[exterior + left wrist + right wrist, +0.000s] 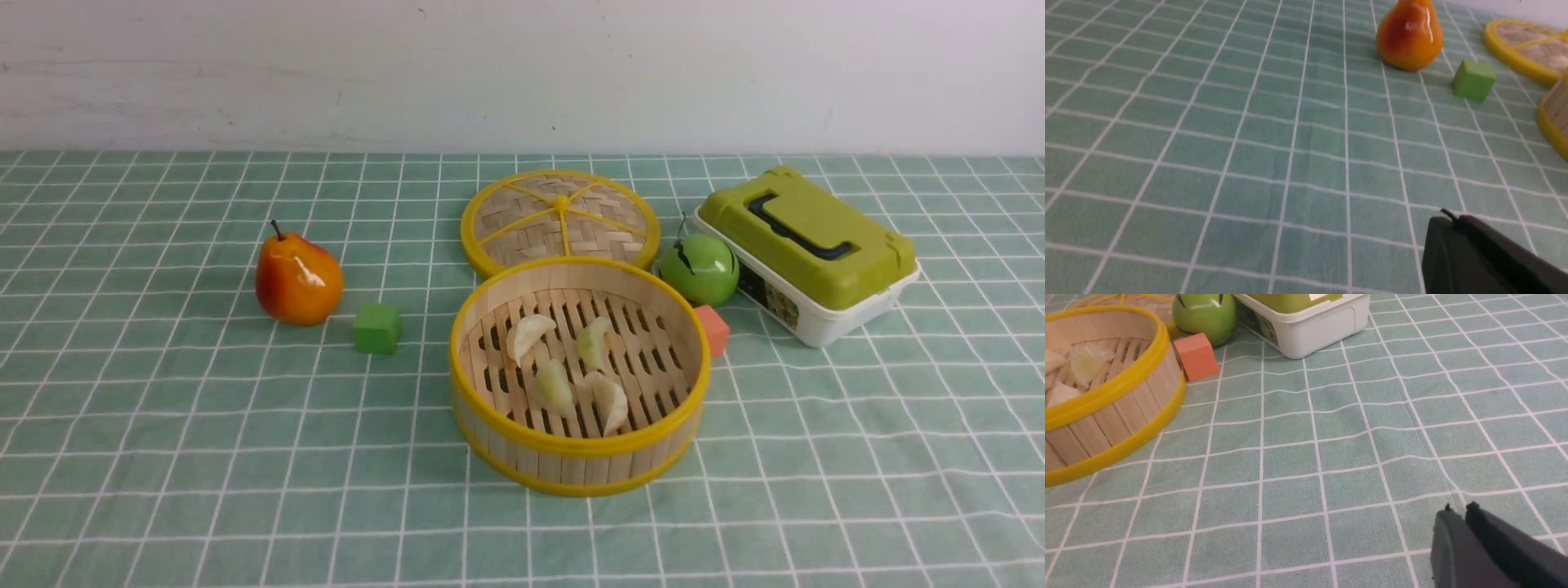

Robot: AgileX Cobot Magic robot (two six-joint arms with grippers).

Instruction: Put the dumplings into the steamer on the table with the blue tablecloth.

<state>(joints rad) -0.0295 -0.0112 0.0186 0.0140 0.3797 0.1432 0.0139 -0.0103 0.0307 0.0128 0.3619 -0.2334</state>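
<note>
The steamer (506, 453), a round bamboo basket with yellow rims, stands in the middle of the table's blue tablecloth (163, 425). Several pale dumplings (529, 335) lie on its slatted floor. The steamer's wall (1106, 416) and some dumplings (1088, 361) also show in the right wrist view. My left gripper (1447, 218) is shut and empty over bare cloth, well short of the pear. My right gripper (1457, 510) is shut and empty over bare cloth, apart from the steamer. Neither arm shows in the front view.
The flat woven lid (559, 219) lies behind the steamer. An orange pear (297, 279) and green cube (377, 328) sit to its left. A green apple (699, 268), orange cube (713, 328) and green-lidded white box (804, 253) sit to its right.
</note>
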